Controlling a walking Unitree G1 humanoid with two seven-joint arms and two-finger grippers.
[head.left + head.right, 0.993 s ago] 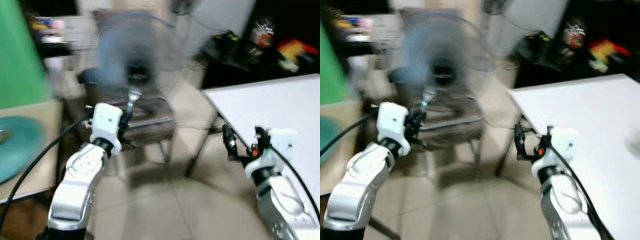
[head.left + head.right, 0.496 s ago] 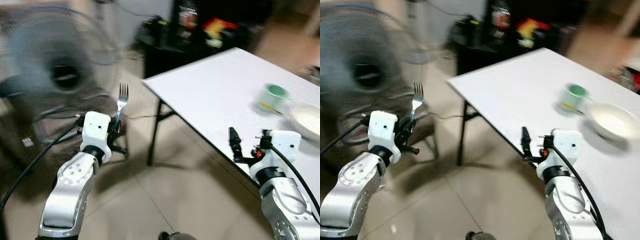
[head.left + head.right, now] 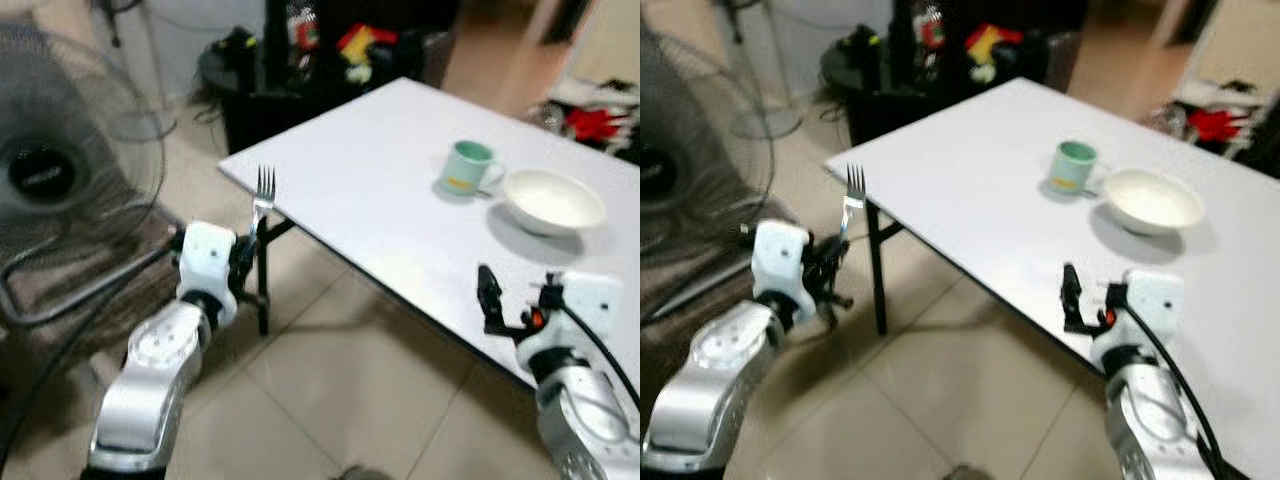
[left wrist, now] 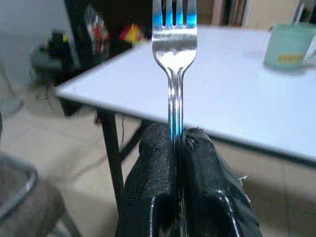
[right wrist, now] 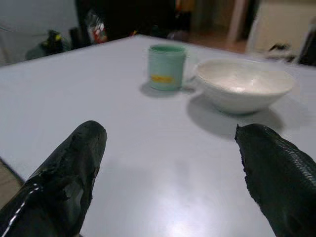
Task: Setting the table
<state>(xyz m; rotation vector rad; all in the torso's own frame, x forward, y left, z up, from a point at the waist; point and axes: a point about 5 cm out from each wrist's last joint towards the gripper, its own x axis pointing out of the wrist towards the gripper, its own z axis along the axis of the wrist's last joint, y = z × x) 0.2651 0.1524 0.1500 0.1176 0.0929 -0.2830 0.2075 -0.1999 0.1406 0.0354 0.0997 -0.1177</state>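
Clamped left gripper (image 4: 177, 143) holds fork (image 4: 174, 49) upright, beside table (image 3: 380, 190) corner. Right gripper (image 5: 170, 163) spread wide over table edge, facing mug (image 5: 167, 66) and bowl (image 5: 244, 89). Head view adds fan (image 3: 50, 180).

A white rectangular bench (image 3: 370, 190) with a smooth matte top and thin black legs stands on a floor of pale beige tiles (image 3: 330, 400); its near corner points toward the left of the head views; on its top, toward the far right side, sits a pale green ceramic mug (image 3: 466, 168) with a yellow band, upright, its handle turned toward a shallow white ceramic bowl (image 3: 553, 200) just beside it, the two apart though close; both cast soft shadows on the bench top.
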